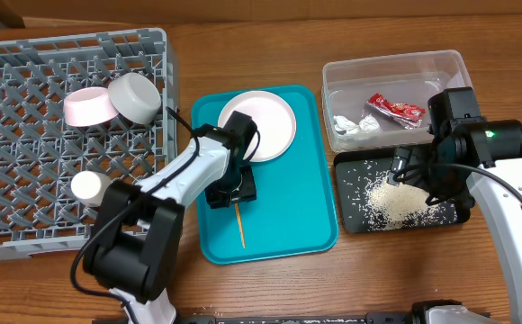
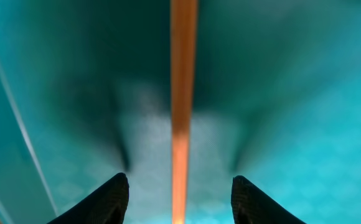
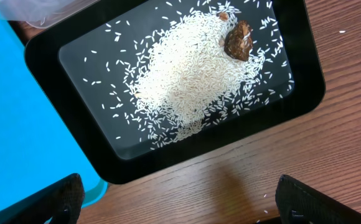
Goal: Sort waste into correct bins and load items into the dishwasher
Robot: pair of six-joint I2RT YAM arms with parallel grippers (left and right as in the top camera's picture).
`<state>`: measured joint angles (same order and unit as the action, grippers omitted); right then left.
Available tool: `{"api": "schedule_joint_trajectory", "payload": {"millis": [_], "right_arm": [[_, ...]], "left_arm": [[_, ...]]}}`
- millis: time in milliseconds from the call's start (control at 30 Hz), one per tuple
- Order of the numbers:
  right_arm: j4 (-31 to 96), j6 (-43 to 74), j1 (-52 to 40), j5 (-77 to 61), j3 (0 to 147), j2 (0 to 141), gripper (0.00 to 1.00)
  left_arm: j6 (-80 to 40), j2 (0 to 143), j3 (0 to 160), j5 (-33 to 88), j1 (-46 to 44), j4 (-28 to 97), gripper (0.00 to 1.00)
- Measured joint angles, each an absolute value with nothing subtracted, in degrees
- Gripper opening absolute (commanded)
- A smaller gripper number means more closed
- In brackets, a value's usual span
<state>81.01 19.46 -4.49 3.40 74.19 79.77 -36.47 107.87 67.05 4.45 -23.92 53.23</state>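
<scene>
My left gripper is open, low over the teal tray, with a wooden chopstick lying between its fingers; the stick's end pokes out in the overhead view. The white plate lies on the tray's far end. The pink bowl, grey-green bowl and white cup sit in the grey rack. My right gripper is open above the black tray, which holds rice and a brown scrap. The clear tub holds the red wrapper and napkin.
A few stray rice grains lie on the wooden table beside the black tray. The teal tray's corner borders the black tray. The rack fills the left of the table.
</scene>
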Motion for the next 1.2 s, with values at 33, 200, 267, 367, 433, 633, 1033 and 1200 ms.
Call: {"api": "schedule_joint_trajectory", "payload": {"millis": [33, 200, 267, 367, 433, 633, 1033, 1200], "right_arm": [[81.0, 19.4, -4.5, 3.4, 74.2, 79.8, 1.00], [81.0, 19.5, -4.5, 3.4, 74.2, 79.8, 1.00], [81.1, 19.4, -4.5, 3.4, 74.2, 79.8, 1.00], [81.3, 19.5, -4.5, 3.4, 74.2, 79.8, 1.00], [81.5, 19.4, -4.5, 3.4, 74.2, 79.8, 1.00], [81.6, 19.5, -4.5, 3.4, 74.2, 79.8, 1.00], [81.5, 19.4, -4.5, 3.4, 74.2, 79.8, 1.00], [81.1, 19.4, -4.5, 3.4, 74.2, 79.8, 1.00]], "left_arm": [[-36.7, 108.7, 67.1, 4.3, -23.9, 53.3, 0.38], [-37.5, 108.9, 67.2, 4.3, -23.9, 53.7, 0.04], [-37.4, 108.9, 67.2, 4.2, -23.9, 54.0, 0.04], [-37.4, 108.9, 67.4, 4.3, -23.9, 54.3, 0.04], [-37.4, 108.9, 67.4, 4.2, -23.8, 54.9, 0.04], [-35.7, 107.2, 67.8, 3.9, -22.0, 58.8, 0.04], [-22.1, 87.8, 75.2, -3.7, -10.4, 62.7, 0.04], [-15.0, 88.3, 75.2, -6.2, -3.4, 60.5, 0.04]]}}
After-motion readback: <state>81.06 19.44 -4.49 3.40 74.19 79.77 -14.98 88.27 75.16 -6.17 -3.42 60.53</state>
